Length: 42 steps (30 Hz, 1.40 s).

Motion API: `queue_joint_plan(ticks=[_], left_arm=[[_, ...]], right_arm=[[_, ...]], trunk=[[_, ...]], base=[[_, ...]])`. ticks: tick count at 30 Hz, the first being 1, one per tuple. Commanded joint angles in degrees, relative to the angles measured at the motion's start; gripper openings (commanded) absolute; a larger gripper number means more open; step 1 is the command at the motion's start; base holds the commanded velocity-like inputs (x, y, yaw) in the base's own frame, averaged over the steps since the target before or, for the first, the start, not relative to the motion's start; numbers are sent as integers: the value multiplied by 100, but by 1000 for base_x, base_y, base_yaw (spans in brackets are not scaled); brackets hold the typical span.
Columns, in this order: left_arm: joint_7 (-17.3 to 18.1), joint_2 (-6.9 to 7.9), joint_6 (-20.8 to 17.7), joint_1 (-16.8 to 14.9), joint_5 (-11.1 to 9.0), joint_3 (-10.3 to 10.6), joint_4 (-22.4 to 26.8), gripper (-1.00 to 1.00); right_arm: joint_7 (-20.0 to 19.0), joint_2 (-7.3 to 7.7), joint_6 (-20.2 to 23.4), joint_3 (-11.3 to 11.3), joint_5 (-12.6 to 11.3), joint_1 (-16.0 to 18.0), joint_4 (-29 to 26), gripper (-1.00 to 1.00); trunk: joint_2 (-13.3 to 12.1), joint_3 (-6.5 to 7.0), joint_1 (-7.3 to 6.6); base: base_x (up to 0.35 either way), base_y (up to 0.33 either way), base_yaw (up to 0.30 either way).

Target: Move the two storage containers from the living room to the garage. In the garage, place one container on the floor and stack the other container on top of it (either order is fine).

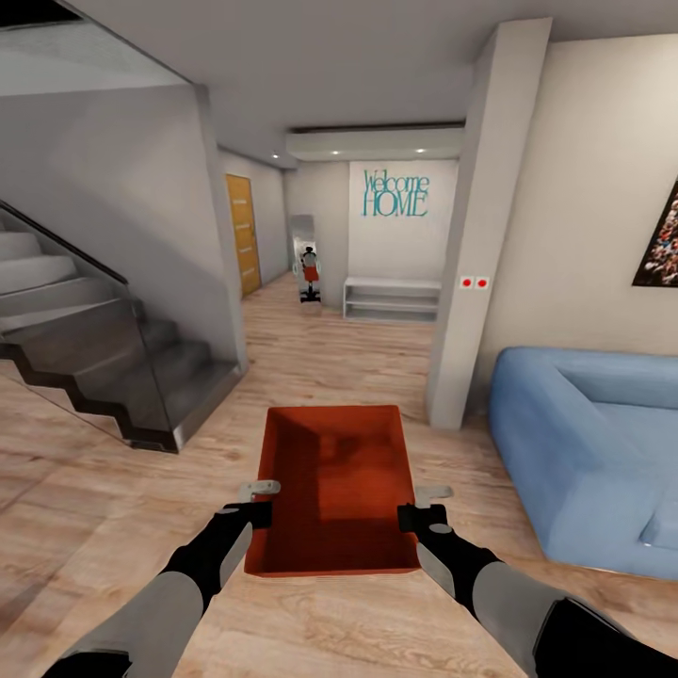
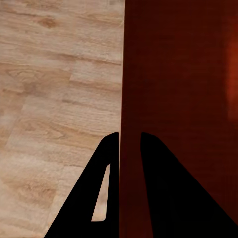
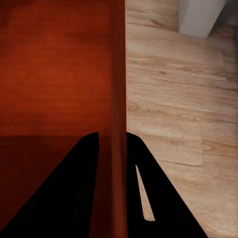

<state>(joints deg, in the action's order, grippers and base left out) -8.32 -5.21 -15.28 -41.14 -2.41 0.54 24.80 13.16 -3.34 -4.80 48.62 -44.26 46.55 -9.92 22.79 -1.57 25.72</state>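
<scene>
From the head camera, an orange-red storage container (image 1: 334, 490) is seen carried between both arms above the wood plank floor (image 1: 282, 348), its long axis pointing ahead down the hallway; the left gripper (image 1: 252, 504) and right gripper (image 1: 421, 506) are clamped on opposite long walls. In the left wrist view, the fingers (image 2: 101, 183) are closed astride the container's thin wall (image 2: 130, 74). In the right wrist view, the same grip is shown on the other wall (image 3: 118, 74).

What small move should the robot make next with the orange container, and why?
Probably drive straight ahead down the hallway, keeping both grips. The left end effector and right end effector each pinch a side wall of the storage container, held level above the wood plank floor, so this is not the garage.
</scene>
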Motion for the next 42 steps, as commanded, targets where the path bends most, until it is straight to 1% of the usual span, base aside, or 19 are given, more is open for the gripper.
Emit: queue_joint_plan(ticks=[1, 9, 28, 29, 31, 33, 42], left_arm=[[-48, 99, -29, -8, -44, -2, 28, -100], [-55, 97, -35, -8, -41, -2, 51, -100], [-55, 98, -36, -9, -44, 4, 68, -100], [-41, 23, -21, -3, -19, 0, 53, -100], [-39, 65, -20, -2, -41, -3, 49, -100], [-37, 67, -20, -2, -85, 29, 49, -100], [-33, 72, -18, 0, -133, 70, 43, -100]], right_arm=[[2, 80, -4, 95, -107, 3, 447, -100], [2, 88, -3, 95, -109, 3, 447, -100], [2, 85, -3, 95, -108, 3, 447, -100], [58, 54, -12, 72, -65, 3, -14, -100], [97, 32, -12, 89, -56, 3, -43, -100], [97, 21, -12, 89, -56, 3, -35, -100], [163, 21, -10, 89, -31, 3, -66, -100]], trunk=[[14, -13, 7], [14, -13, 7], [14, -13, 7], [14, -14, 7], [14, -14, 7], [14, -14, 7], [14, -14, 7]], base=[[319, 0, 0], [208, 0, 0], [9, 0, 0], [0, 0, 0], [0, 0, 0], [0, 0, 0], [0, 0, 0]])
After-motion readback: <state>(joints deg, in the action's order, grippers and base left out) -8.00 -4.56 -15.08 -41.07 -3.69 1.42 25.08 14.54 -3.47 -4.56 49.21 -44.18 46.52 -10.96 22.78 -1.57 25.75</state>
